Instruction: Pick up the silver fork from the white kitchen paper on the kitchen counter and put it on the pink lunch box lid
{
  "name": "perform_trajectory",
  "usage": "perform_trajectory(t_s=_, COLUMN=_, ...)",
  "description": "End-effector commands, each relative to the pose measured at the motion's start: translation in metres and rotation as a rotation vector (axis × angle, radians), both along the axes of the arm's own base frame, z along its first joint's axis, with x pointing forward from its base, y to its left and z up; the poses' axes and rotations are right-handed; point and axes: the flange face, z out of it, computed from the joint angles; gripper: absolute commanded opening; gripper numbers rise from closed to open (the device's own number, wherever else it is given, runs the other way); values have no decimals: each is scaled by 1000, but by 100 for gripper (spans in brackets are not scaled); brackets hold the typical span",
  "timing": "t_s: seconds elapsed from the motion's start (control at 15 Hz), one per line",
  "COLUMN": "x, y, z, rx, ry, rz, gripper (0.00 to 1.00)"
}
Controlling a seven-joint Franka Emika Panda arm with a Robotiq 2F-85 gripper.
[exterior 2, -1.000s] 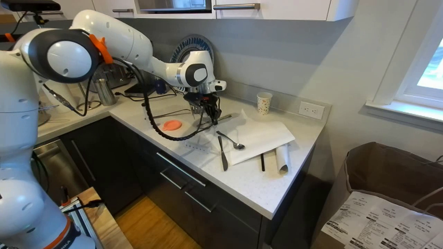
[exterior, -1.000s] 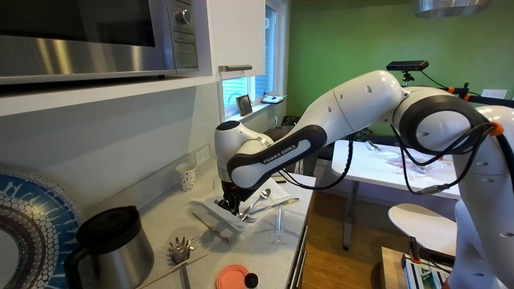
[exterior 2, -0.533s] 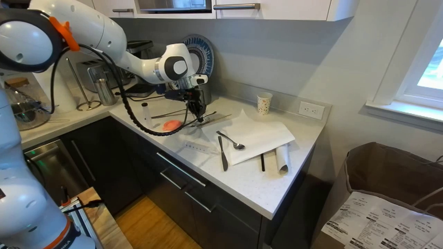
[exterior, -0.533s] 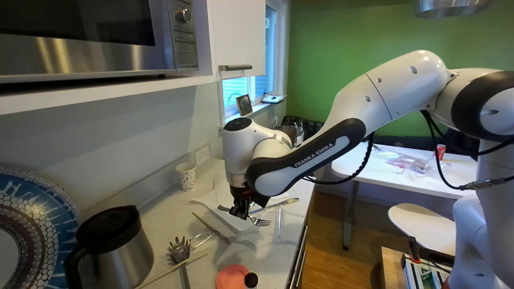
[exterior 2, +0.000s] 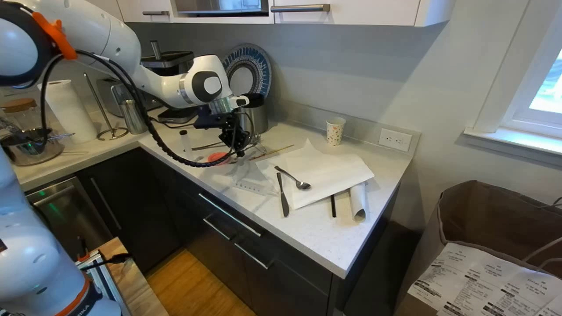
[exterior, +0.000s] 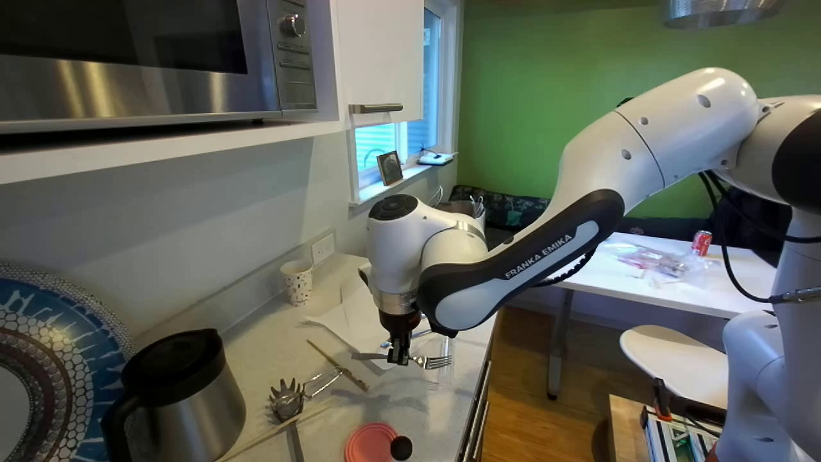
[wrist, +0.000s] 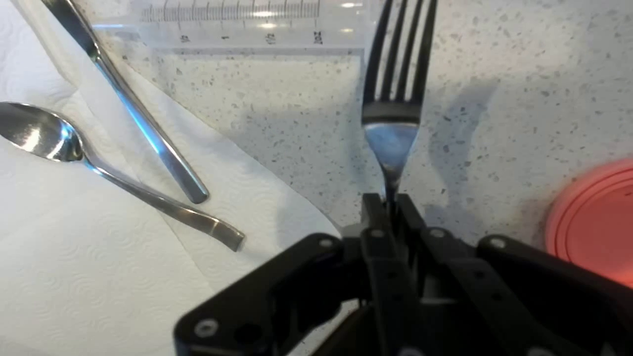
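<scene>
Wrist view shows the grip best: the gripper (wrist: 390,210) has its two fingers (wrist: 372,208) squeezed almost together, with the handle of the silver fork (wrist: 391,131) pinched between them. The fork is up over the kitchen counter (wrist: 519,59), its prongs past the edge of the white kitchen paper (wrist: 118,267). A spoon (wrist: 44,132) lies on the paper, a table knife (wrist: 133,108) at its edge, and a clear tube with marks and numbers (wrist: 237,29) is just beside it. Only part of the pink lunch box lid (wrist: 603,222) peeks in, well apart from the paper. In an exterior view a spaghetti spoon (exterior: 286,399) and a kettle (exterior: 186,391) show too, away from the paper. In an exterior view the fork is hard to see, but a black stick (exterior 2: 333,206) pokes out at the paper's edge.
</scene>
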Motion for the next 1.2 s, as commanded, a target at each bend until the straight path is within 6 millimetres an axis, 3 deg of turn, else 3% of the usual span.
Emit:
perform_trajectory(t_s=0.0, x=0, y=0, z=1, rx=0, ry=1, rz=2, gripper=9)
perform_trajectory(t_s=0.13, x=0, y=-1, z=0, rx=0, ry=2, rz=3, gripper=9)
perform_trajectory(t_s=0.2, x=0, y=-1, z=0, rx=-1, ry=2, rz=3, gripper=2)
perform_trajectory(t_s=0.27, x=-1, y=2, z=-1, rx=-2, ry=14, rz=34, gripper=2)
perform_trajectory(t_s=0.6, x=-10, y=29, z=-10, rx=2, ry=113, rz=272, gripper=2)
perform_trajectory(t_s=1.13, x=-9, y=78, z=-15, rx=83, ry=143, rz=661, gripper=2)
